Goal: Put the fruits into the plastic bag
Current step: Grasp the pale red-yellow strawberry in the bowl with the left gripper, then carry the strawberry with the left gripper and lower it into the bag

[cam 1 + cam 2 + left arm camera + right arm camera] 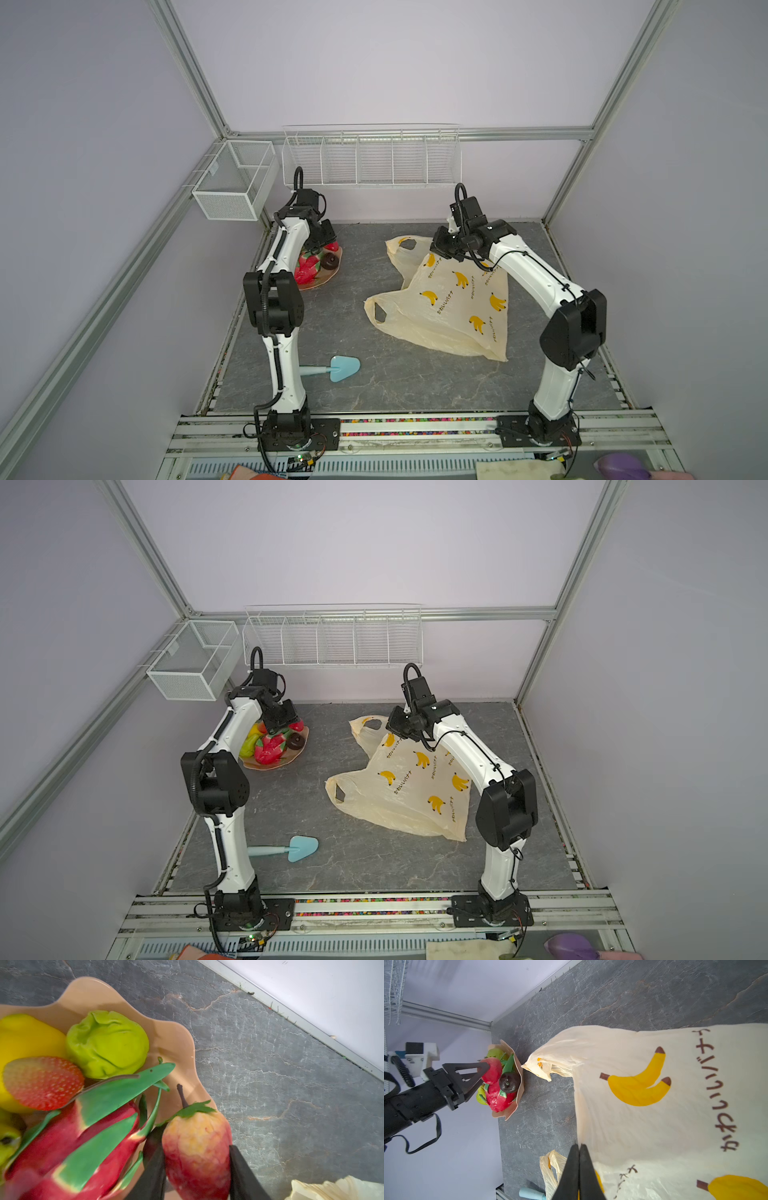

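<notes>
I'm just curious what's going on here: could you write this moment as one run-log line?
left gripper: closed around red-yellow fruit at dish edge | right gripper: shut, pinching plastic bag | other fruits: in dish

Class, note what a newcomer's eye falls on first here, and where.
The cream translucent plastic bag printed with yellow bananas sprawls right of centre, its edge pinched in the right gripper. At back left, a peach scalloped dish heaps glossy toy fruits, and the left gripper clasps a red-and-yellow fruit there.

top pair: high, front, whole table (374,386) | left wrist: close on dish (172,1043) | right wrist: bag (633,1126), dish
</notes>
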You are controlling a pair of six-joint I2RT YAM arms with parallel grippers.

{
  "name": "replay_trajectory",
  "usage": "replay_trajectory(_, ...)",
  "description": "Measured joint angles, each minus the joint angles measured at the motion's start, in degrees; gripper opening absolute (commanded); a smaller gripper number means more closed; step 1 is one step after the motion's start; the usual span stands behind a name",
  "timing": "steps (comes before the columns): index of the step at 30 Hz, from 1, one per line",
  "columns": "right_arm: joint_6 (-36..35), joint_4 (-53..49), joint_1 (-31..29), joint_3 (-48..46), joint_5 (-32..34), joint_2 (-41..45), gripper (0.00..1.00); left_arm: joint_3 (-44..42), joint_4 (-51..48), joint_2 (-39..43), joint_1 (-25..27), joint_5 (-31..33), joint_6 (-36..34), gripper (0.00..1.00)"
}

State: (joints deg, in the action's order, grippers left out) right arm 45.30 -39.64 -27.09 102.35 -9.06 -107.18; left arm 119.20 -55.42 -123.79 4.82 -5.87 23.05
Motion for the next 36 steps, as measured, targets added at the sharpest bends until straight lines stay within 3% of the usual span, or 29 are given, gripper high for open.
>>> replay_trajectory(11, -0.6, -0.3, 0.0, 0.2, 0.0, 0.0, 0.06, -11.1, 3.7, 11.1, 0.2, -3.2, -2.3, 0.23)
replay_trajectory(19, -1.2, -0.9, 0.0, 0.8, -0.6, 0.0, 0.07, -29.7, 14.6, 23.9, 5.7, -17.0, -5.7, 0.22)
replay_trajectory(27, -1.5, -1.5, 0.0, 0.9, -1.3, 0.0, 0.06, -42.9, 23.4, 26.4, 12.3, -24.5, -6.2, 0.21)
replay_trajectory(36, -1.6, -1.7, 0.0, 0.9, -1.7, -0.5, 0.06, -47.7, 30.4, 26.2, 17.4, -28.1, -6.5, 0.20)
